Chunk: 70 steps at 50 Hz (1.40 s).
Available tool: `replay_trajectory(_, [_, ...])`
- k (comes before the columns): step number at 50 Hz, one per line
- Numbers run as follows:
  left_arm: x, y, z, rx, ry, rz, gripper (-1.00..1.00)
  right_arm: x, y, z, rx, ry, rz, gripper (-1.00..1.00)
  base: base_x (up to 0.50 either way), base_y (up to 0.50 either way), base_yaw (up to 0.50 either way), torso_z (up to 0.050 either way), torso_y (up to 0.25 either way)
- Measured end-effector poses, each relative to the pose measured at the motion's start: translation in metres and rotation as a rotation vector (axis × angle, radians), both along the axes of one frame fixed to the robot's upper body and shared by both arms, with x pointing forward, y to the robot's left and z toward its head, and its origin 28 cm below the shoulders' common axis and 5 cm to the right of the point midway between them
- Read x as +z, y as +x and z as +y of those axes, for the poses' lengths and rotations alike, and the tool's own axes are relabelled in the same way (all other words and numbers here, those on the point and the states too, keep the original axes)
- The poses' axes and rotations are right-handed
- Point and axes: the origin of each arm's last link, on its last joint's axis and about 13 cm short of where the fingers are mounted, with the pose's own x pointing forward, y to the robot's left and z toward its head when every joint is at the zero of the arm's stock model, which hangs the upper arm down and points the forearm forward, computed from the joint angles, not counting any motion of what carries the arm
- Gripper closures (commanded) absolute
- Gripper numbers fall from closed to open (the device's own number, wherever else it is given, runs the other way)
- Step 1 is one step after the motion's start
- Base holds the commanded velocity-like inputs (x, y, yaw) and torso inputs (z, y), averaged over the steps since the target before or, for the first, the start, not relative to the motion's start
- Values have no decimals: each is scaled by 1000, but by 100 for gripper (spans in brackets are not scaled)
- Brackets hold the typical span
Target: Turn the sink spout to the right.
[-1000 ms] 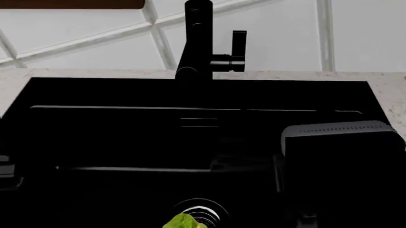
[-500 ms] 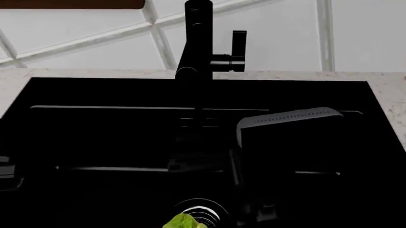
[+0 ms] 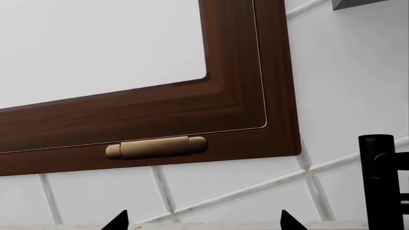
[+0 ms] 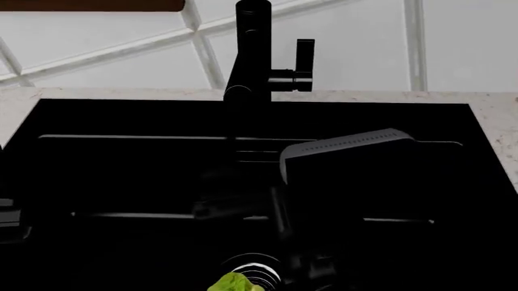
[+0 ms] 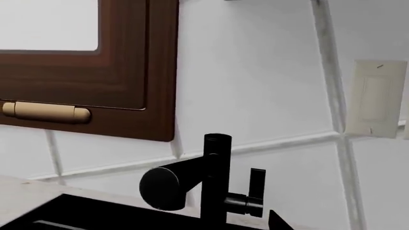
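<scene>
White tiled wall (image 4: 105,60) and pale worktop (image 4: 498,112) are shown behind the sink (image 4: 121,176). The sink spout (image 4: 251,54) stands at its rear rim. The right tool (image 4: 242,209) is seen over the basin; its spread cannot be told.

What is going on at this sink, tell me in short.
The robot's right arm is reaching over the black sink toward the sink spout at the back rim. It has slid leftward across the basin over the last second and now sits just in front of the faucet, not yet touching it. The spout still points forward over the basin, its lever upright on the side. A green leafy item lies by the drain. The left arm is barely in view.
</scene>
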Motion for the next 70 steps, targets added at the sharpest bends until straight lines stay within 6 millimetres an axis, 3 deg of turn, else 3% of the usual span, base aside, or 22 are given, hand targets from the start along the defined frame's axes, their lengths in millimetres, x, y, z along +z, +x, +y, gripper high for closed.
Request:
replay_trajectory(47, [-1, 0, -1, 1, 11, -7, -100, 3, 54, 26, 78, 2, -12, -100, 0, 0, 0, 0, 0])
replay_trajectory(70, [-1, 0, -1, 2, 10, -7, -100, 1, 66, 18, 20, -3, 1, -100, 0, 0, 0, 0, 0])
